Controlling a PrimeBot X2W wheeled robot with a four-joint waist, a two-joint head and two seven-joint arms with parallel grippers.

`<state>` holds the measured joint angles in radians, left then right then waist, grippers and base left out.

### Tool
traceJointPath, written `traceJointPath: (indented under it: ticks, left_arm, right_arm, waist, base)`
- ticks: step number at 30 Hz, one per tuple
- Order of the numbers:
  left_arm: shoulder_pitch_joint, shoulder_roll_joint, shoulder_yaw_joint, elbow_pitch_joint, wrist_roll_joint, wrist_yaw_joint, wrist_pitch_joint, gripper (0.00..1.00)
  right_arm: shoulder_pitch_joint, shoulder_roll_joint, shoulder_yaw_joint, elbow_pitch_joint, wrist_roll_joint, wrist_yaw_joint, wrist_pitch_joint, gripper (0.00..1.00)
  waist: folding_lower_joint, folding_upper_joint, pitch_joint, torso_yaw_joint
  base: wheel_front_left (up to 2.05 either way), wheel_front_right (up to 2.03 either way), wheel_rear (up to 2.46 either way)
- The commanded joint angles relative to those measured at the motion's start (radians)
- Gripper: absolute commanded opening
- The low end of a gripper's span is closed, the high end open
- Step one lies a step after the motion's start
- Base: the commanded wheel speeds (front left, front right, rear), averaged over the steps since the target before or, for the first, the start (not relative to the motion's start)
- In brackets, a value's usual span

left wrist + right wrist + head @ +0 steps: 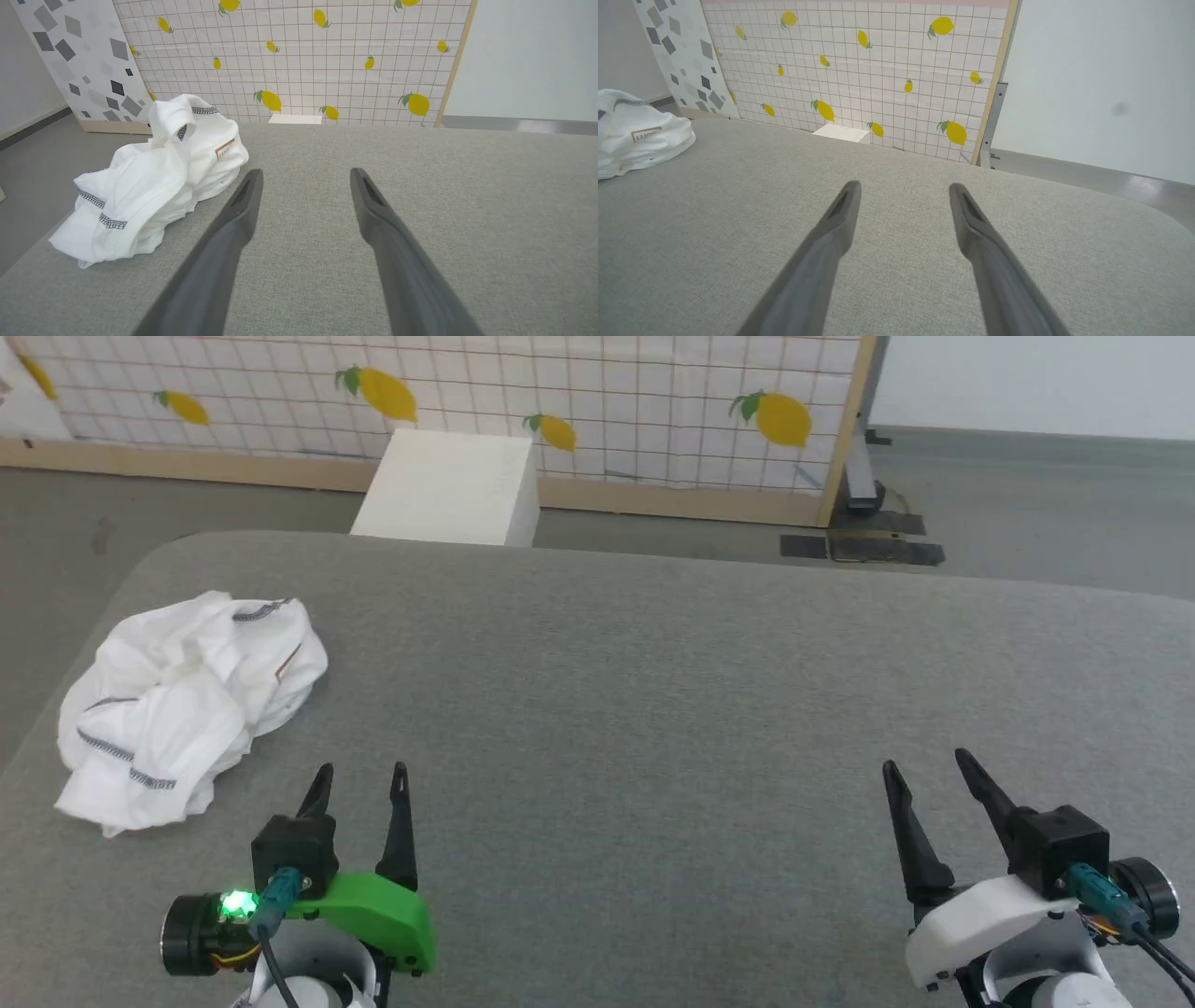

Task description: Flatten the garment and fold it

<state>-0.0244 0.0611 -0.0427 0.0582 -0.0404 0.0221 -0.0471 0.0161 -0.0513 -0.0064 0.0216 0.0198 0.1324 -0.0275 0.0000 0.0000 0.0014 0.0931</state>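
Head view lays out the grey table (653,709) with the garment (187,705) crumpled in a heap on its left side, close to the left edge and just far-left of the left gripper (362,767). The right gripper (924,760) sits well apart on the right. Both grippers have their fingers spread and hold nothing.

Biggest risk, as I judge it: the heap lies so near the left edge that a leftward pull could drag it off the table. Next, a pinch into the bunched folds could catch several layers, so the shirt lifts as 1 lump instead of spreading. Smaller: the right gripper has a long reach across, and the 2 arms could crowd each other over the heap.

Left wrist view shows the heap's height and a stitched fold standing up at its far side, which head view flattens. Right wrist view shows the chest label (646,135) on the heap's right flank, lettering partly readable, where head view gives a mere brown line
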Motion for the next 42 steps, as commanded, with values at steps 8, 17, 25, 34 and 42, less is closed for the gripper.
traceJointPath:
  ticks: [8,17,25,34,42]
  left_arm:
    - [-0.023,0.013,-0.008,0.018,-0.024,0.021,-0.026,1.00]
    - [-0.028,0.017,-0.011,0.029,-0.042,0.037,-0.045,1.00]
    - [-0.029,0.022,-0.017,0.041,-0.054,0.048,-0.061,1.00]
    - [-0.031,0.027,-0.022,0.053,-0.069,0.063,-0.080,1.00]
    - [-0.035,0.031,-0.029,0.064,-0.080,0.075,-0.096,1.00]
  right_arm:
    - [-0.013,0.000,0.005,0.008,0.015,0.000,-0.020,1.00]
    - [-0.018,0.000,0.010,0.013,0.020,-0.001,-0.029,1.00]
    - [-0.023,0.000,0.014,0.018,0.027,-0.001,-0.039,1.00]
    - [-0.025,0.001,0.016,0.024,0.033,-0.001,-0.051,1.00]
    - [-0.031,0.001,0.021,0.027,0.037,-0.001,-0.062,1.00]
  waist:
    - [0.0000,0.0000,0.002,0.066]
    - [0.0000,0.0000,0.006,0.114]
    - [0.0000,0.0000,0.008,0.151]
    - [0.0000,0.0000,0.011,0.192]
    - [0.0000,0.0000,0.016,0.229]
  base:
    - [0.00,0.00,0.00]
    - [0.00,0.00,0.00]
    - [0.00,0.00,0.00]
    - [0.00,0.00,0.00]
    - [0.00,0.00,0.00]
